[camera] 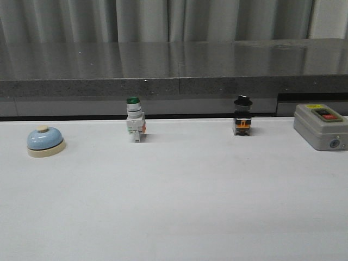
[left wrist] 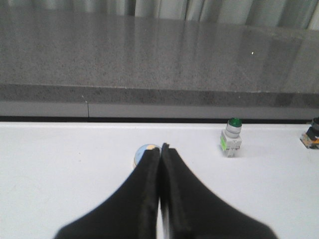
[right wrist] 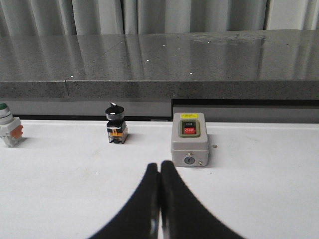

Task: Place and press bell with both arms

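The light-blue dome bell (camera: 45, 141) with a cream base and cream button sits on the white table at the far left. In the left wrist view the bell (left wrist: 144, 152) peeks out just beyond my left gripper (left wrist: 160, 148), which is shut and empty, the fingertips partly covering it. My right gripper (right wrist: 159, 167) is shut and empty, over bare table in front of the grey switch box (right wrist: 190, 138). Neither arm shows in the front view.
A green-capped white switch (camera: 135, 119) stands at the back left of centre, also in the left wrist view (left wrist: 231, 137). A black-knobbed switch (camera: 242, 115) stands at the back right (right wrist: 116, 124). The grey switch box (camera: 321, 126) is at the far right. A dark stone ledge (camera: 174, 70) runs behind the table.
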`<state>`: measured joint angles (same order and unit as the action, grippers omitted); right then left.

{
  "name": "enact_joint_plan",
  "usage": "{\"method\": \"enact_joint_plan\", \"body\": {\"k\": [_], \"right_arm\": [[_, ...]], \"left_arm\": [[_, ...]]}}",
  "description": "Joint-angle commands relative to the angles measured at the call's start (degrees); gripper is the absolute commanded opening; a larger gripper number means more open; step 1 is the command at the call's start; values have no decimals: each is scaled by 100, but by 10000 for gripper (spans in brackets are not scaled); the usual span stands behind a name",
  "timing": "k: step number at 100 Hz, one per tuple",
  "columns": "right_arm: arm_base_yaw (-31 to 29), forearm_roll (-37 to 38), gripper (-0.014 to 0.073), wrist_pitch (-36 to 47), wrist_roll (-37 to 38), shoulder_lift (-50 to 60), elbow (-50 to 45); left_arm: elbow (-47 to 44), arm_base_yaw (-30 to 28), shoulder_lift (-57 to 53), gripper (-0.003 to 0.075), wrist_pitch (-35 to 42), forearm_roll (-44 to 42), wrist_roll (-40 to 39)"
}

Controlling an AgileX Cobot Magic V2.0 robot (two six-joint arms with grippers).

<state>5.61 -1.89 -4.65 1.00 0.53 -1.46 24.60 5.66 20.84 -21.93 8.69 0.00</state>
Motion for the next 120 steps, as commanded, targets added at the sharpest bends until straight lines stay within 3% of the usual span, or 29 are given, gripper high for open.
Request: {"method": "enact_joint_plan", "body": {"k": [1, 20, 44, 87, 101, 120], "right_arm": [[3, 53, -60, 496, -12, 116, 76], [3, 53, -60, 496, -12, 116, 76], [3, 53, -60, 496, -12, 116, 76], [3, 53, -60, 496, -12, 116, 76], [3, 53, -60, 496, -12, 116, 76], [3, 53, -60, 496, -12, 116, 76]], "left_arm": [[712, -9, 683, -20, -113, 86, -86], [1781, -9, 2075, -20, -893, 86, -86], [2379, -9, 3270, -20, -1391, 88, -86], [2395, -9, 3685, 1, -1541, 21, 0], [2395, -9, 3685, 175, -1649, -98, 0], [2395, -9, 3685, 613, -1704, -186, 82]]}}
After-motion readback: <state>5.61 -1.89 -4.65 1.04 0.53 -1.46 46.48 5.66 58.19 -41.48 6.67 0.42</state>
